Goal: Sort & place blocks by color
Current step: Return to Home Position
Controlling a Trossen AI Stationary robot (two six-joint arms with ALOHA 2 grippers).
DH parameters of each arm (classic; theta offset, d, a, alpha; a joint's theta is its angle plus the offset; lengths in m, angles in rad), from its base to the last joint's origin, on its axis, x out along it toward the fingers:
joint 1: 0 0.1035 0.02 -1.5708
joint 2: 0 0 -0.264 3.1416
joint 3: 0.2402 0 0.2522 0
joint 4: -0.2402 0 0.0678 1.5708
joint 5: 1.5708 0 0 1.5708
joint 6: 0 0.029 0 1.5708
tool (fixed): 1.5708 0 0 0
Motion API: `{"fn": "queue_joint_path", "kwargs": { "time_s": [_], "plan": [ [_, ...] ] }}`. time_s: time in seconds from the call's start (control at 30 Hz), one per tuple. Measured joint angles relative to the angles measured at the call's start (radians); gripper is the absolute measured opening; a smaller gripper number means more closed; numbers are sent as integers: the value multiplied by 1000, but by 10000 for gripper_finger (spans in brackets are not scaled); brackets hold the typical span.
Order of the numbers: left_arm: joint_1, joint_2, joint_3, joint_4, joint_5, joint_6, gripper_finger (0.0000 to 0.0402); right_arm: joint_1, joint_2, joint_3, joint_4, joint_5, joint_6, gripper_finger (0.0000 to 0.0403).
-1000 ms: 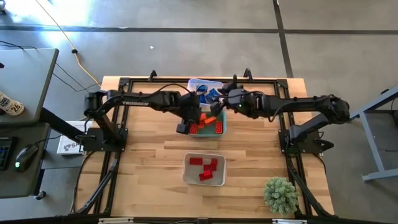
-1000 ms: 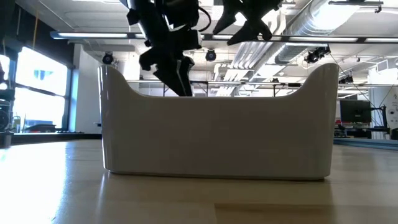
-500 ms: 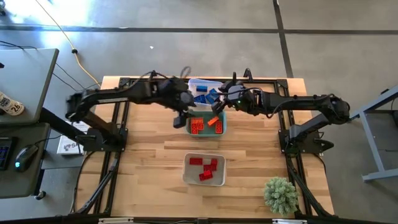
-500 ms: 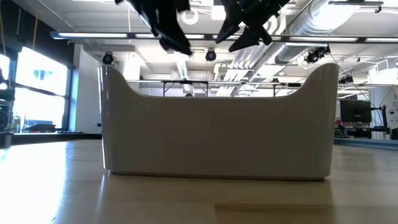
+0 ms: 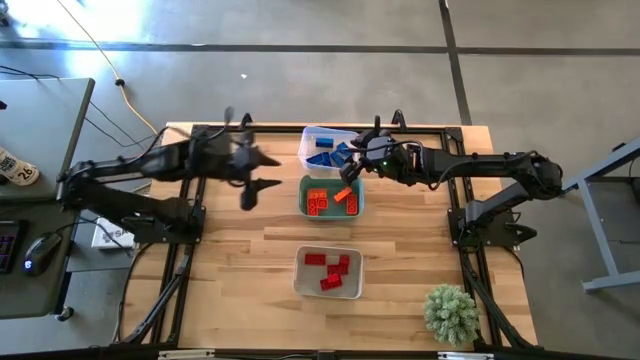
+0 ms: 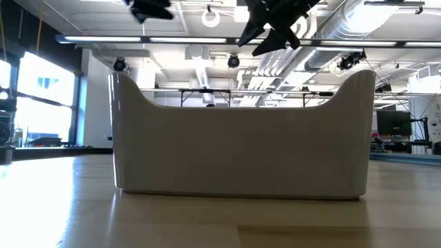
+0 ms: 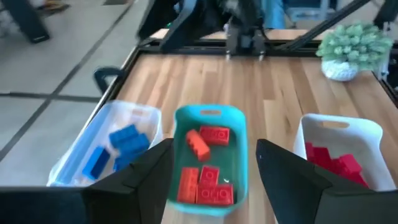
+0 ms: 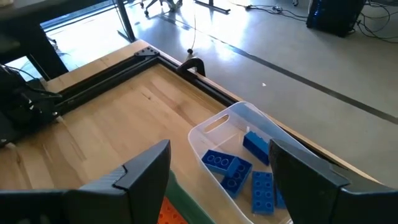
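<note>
Blue blocks point(image 5: 328, 150) lie in the clear bin point(image 5: 310, 133) at the far middle of the table. Orange blocks point(image 5: 320, 203) lie in the teal bin point(image 5: 332, 213) just in front of it. Red blocks point(image 5: 330, 270) lie in the pale grey bin point(image 5: 303, 283) nearer me. My left gripper point(image 5: 266, 172) is open and empty, raised to the left of the teal bin point(image 7: 209, 114). My right gripper point(image 5: 349, 172) is open and empty too, above the place where the clear bin point(image 8: 211, 127) and the teal bin meet.
A small potted plant point(image 5: 451, 312) stands at the near right corner. Black frame rails point(image 5: 190, 230) run along the table's left, right and far sides. In the low view the grey bin point(image 6: 241, 148) fills the middle, and both grippers show high above it. Bare wood lies left of the bins.
My left gripper has risen from just above the teal bin and drawn back toward the table's left edge, staying open. My right gripper has kept almost still over the far bins. The blocks in the bins have not visibly moved.
</note>
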Motion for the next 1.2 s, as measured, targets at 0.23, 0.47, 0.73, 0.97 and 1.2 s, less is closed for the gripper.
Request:
{"fn": "queue_joint_path", "kwargs": {
  "time_s": [0.23,0.47,0.73,0.97,1.2],
  "plan": [
    [-35,-301,-263,85,-128,-142,214,-7,-3,0,1,18,41,259],
    [-104,-526,-501,207,-138,-231,214,-5,-5,33,1,-10,194,259],
    [-167,-698,-694,288,-147,-249,214,-3,-5,39,-13,-27,245,259],
    [-204,-816,-857,410,-153,-248,214,-2,-5,39,-23,-67,272,259],
    [-206,-902,-960,408,-153,-290,214,-2,-37,39,-90,-76,284,259]
  ]
}}
